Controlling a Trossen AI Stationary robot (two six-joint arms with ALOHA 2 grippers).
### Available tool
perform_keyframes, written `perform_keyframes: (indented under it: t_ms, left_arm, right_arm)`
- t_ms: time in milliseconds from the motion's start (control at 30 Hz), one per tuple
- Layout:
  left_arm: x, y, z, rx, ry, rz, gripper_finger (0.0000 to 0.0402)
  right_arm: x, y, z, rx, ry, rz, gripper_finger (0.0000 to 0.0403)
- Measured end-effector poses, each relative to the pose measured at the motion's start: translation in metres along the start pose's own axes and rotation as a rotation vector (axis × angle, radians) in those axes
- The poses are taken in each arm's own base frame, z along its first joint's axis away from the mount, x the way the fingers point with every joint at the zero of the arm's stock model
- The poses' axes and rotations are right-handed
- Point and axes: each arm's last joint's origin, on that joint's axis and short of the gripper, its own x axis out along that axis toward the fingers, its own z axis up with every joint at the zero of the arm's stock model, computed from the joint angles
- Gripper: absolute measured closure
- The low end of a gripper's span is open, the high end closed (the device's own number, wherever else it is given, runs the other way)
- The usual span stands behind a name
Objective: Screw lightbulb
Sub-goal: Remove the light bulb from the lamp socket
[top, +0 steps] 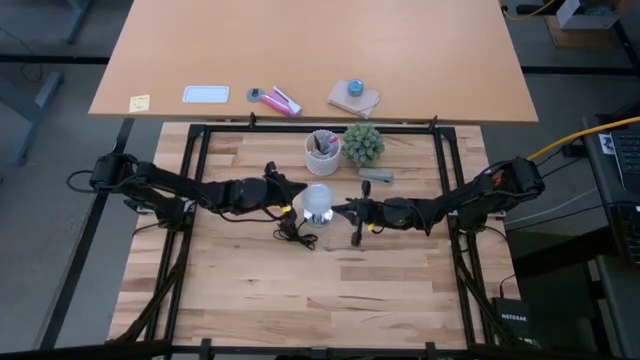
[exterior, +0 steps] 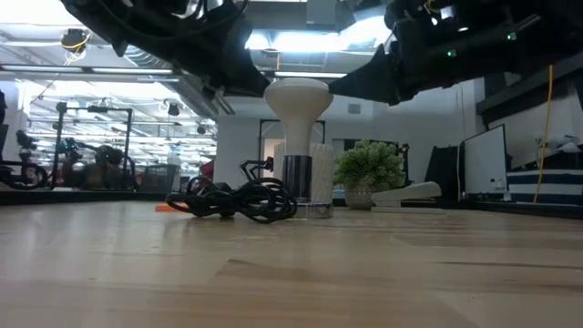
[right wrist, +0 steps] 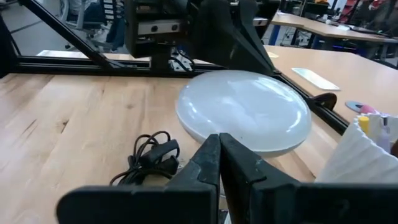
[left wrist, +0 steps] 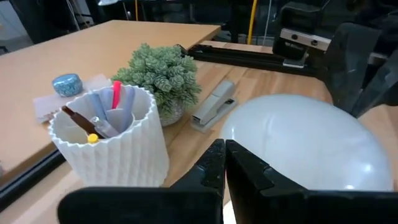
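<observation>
We are seeing the lightbulb [exterior: 297, 109] standing upright mid-worktop, base down in the socket [exterior: 297, 189] beside the coiled cord [exterior: 239, 199]. Our left end effector [left wrist: 224, 163] and right end effector [right wrist: 219, 154] are hovering beside it, fingers pressed together. Seating looks done; tightness we cannot judge.

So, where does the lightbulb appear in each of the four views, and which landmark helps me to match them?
High view: the lightbulb sits at the table's middle, between both arms.
Low view: it stands upright at centre, above the coiled black cord.
Left wrist view: its dome fills the area beyond the left claw.
Right wrist view: the dome lies beyond the right claw.
Shared landmark: the ribbed white cup, beside the bulb.
</observation>
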Motion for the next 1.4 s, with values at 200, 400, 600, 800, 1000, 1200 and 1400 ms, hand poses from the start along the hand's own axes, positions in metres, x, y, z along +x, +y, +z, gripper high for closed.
perform_keyframes:
  t_ms: [200, 400, 600, 800, 1000, 1200, 1400]
  left_arm:
    - [-0.006, -0.011, -0.002, -0.017, 0.002, -0.019, 0.0396]
    - [-0.009, -0.015, -0.004, -0.06, 0.026, -0.026, 0.0396]
    - [-0.015, -0.029, -0.004, -0.081, 0.033, -0.158, 0.0396]
    - [-0.021, -0.041, -0.004, -0.042, 0.001, -0.195, 0.0396]
    - [-0.022, -0.04, 0.002, 0.022, -0.081, -0.137, 0.0396]
    - [-0.016, -0.029, 0.006, 0.053, -0.107, -0.024, 0.0396]
    - [-0.005, -0.008, 0.008, 0.029, -0.102, 0.071, 0.0396]
  right_arm:
    - [0.0, -0.001, -0.001, -0.002, 0.006, -0.046, 0.0391]
    - [0.002, -0.012, -0.001, 0.007, 0.011, -0.125, 0.0391]
    - [0.008, -0.032, -0.001, 0.035, 0.009, -0.2, 0.0391]
    - [0.011, -0.051, -0.003, 0.063, 0.013, -0.253, 0.0391]
    - [0.011, -0.054, 0.003, 0.048, -0.039, -0.254, 0.0391]
    - [0.0, -0.041, 0.021, 0.033, -0.114, -0.178, 0.0391]
    - [-0.009, -0.012, 0.029, 0.024, -0.157, 0.067, 0.0391]
